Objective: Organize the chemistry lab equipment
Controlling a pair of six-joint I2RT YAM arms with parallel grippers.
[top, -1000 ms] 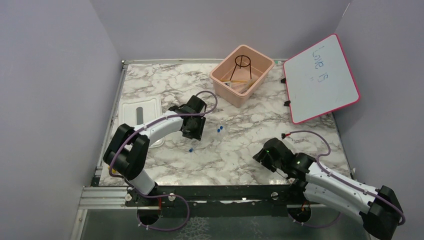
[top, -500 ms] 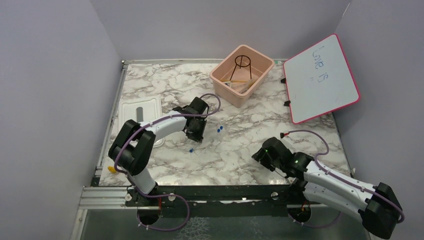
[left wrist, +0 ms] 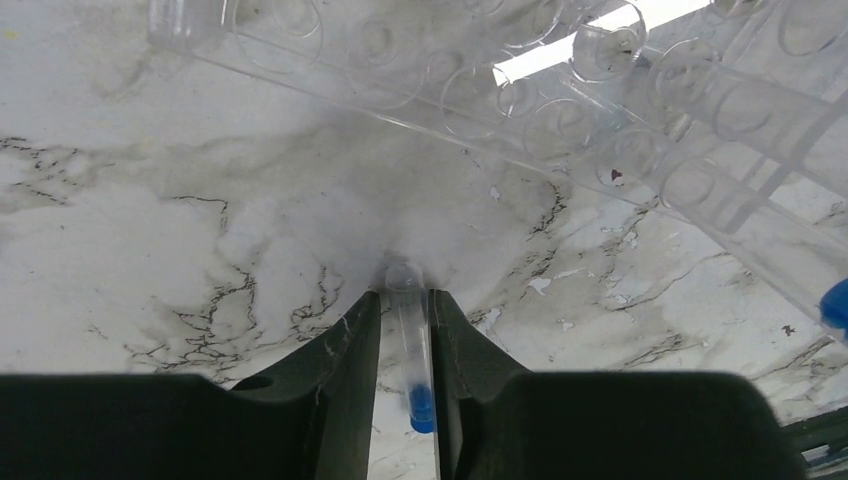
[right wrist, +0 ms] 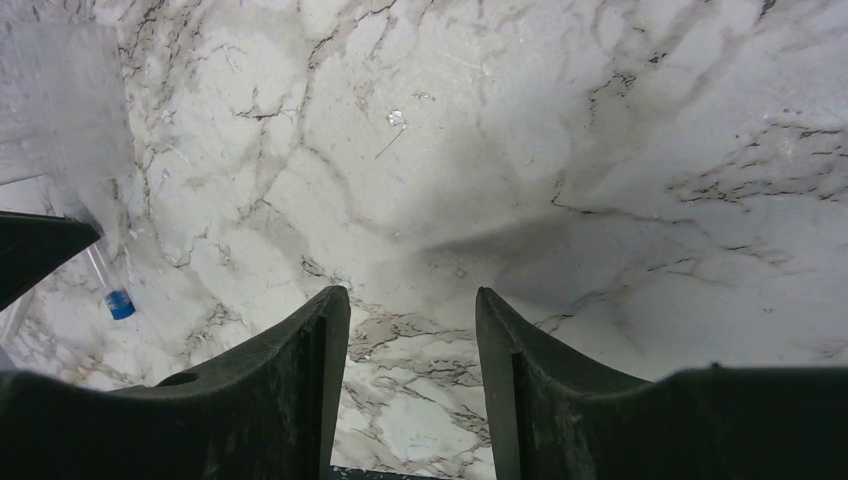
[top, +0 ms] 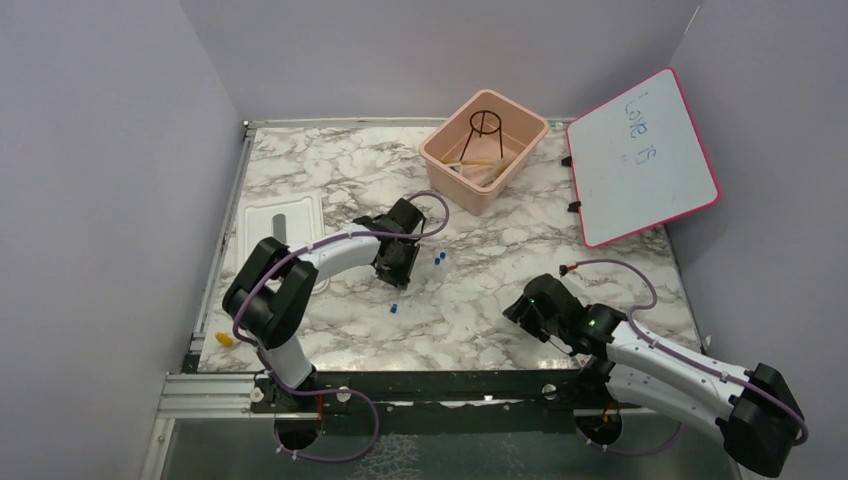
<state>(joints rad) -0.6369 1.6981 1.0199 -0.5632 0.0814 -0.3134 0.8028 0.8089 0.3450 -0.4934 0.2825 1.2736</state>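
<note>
the left gripper (left wrist: 404, 400), now further right than before, clamps a clear blue-capped tube (left wrist: 410, 345) beside the clear rack (left wrist: 560, 130), while the right gripper (right wrist: 412, 330) stays spread.

Lighting: even, diffuse, bright overhead; soft shadows under both arms on the marble table (top: 330, 160). Wrist views sharp centrally, foreground fingers dark; mild glare.

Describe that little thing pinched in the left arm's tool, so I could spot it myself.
Start at the pink bin at the back of the marble table, then come toward the left arm's tool in front of it. Between its black fingers sits a slim clear tube with a blue cap. Unlike the other blue-capped pieces in the clear rack beside it, this one is gripped.
</note>
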